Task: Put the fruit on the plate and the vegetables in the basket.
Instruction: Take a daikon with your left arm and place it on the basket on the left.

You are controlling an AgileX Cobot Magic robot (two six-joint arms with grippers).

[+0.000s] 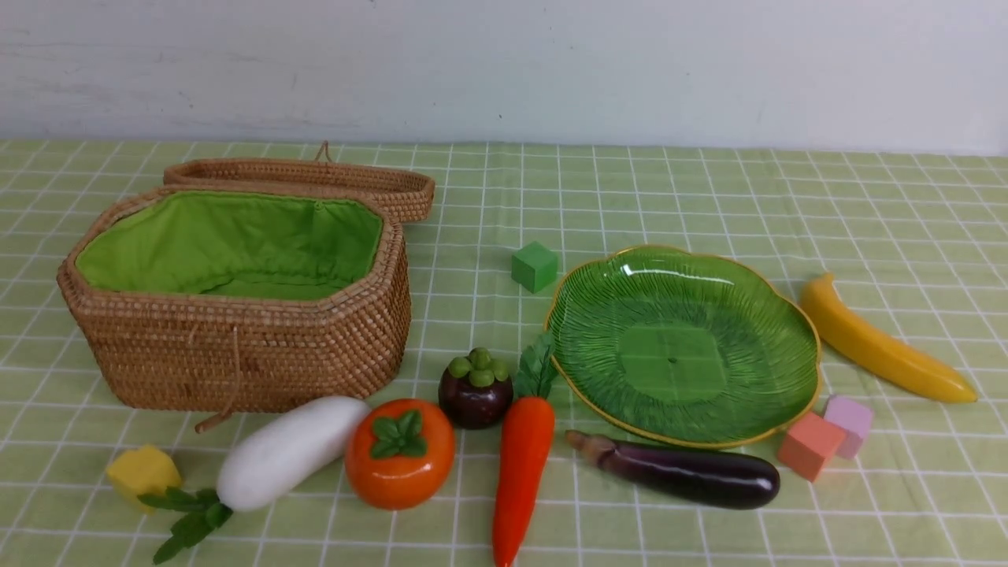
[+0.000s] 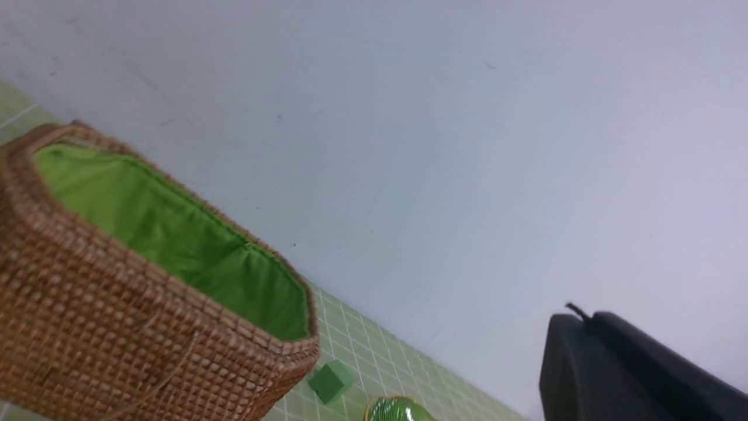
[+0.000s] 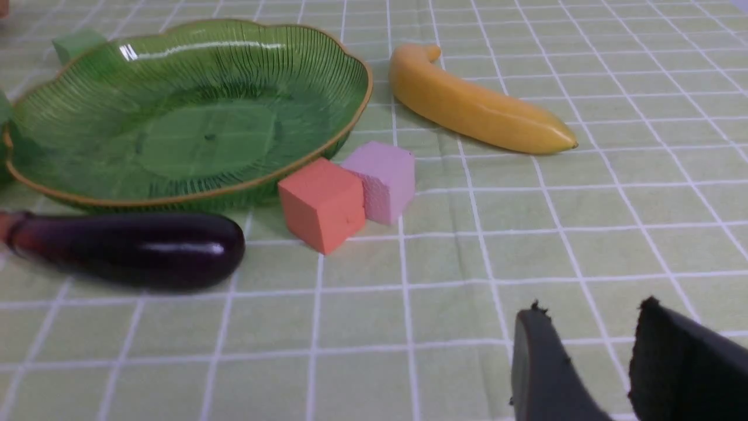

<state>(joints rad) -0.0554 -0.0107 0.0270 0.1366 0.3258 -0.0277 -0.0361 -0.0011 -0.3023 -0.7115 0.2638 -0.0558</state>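
The wicker basket (image 1: 236,346) with green lining stands open at the left, nothing showing inside. The green plate (image 1: 681,346) lies bare at the right. In front lie the white radish (image 1: 287,453), persimmon (image 1: 400,453), mangosteen (image 1: 475,390), carrot (image 1: 520,472) and eggplant (image 1: 685,472). The banana (image 1: 882,342) lies right of the plate. No arm shows in the front view. My left gripper (image 2: 584,318) is shut on nothing, up beside the basket (image 2: 117,327). My right gripper (image 3: 590,310) hovers open over bare cloth, short of the eggplant (image 3: 128,248) and banana (image 3: 476,105).
Small cubes lie about: a green cube (image 1: 535,266) behind the plate, an orange cube (image 1: 809,445) and a pink cube (image 1: 849,421) at its front right, a yellow cube (image 1: 143,472) by the radish leaves. The basket's lid (image 1: 315,177) lies open behind it.
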